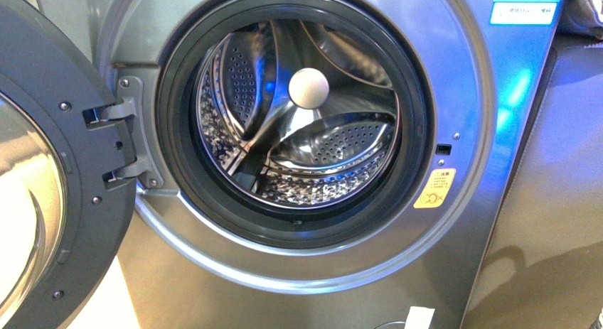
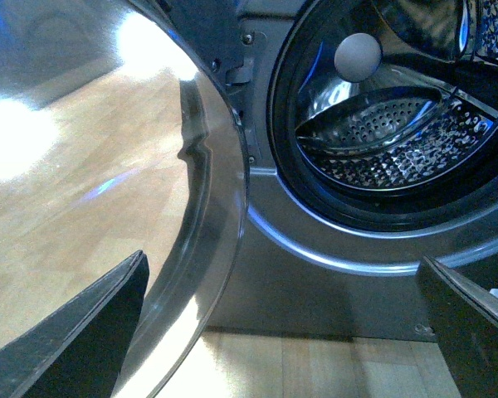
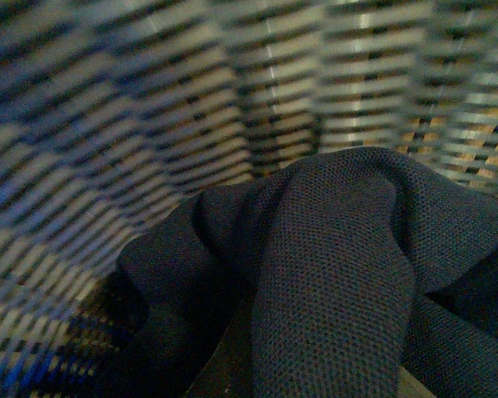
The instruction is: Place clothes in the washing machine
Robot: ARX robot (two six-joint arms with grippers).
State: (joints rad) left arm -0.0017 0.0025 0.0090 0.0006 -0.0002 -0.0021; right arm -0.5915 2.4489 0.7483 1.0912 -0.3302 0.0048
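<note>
Front view, left to right: the round grey-framed glass door (image 1: 85, 201) stands swung open on its hinges. Beside it is the large silver-grey front-loading washing machine (image 1: 469, 94). Its dark rubber gasket (image 1: 174, 130) rings a perforated steel drum (image 1: 320, 187), in which no fabric is visible. A pale round ball-like thing (image 1: 308, 87) shows at the drum's centre. A yellow warning sticker (image 1: 434, 188) sits right of the porthole, and a blue-white label (image 1: 523, 13) above it.

Left wrist view: the left gripper (image 2: 282, 257) hangs before the open door and porthole, its two dark fingers (image 2: 91, 332) spread wide with nothing between them.

Right wrist view: the dark navy knitted garment (image 3: 332, 249) lies bunched inside the woven wicker basket (image 3: 108, 124), filling the near field. The right gripper's fingers cannot be made out among the folds, possibly covered by them, so its state cannot be told.
</note>
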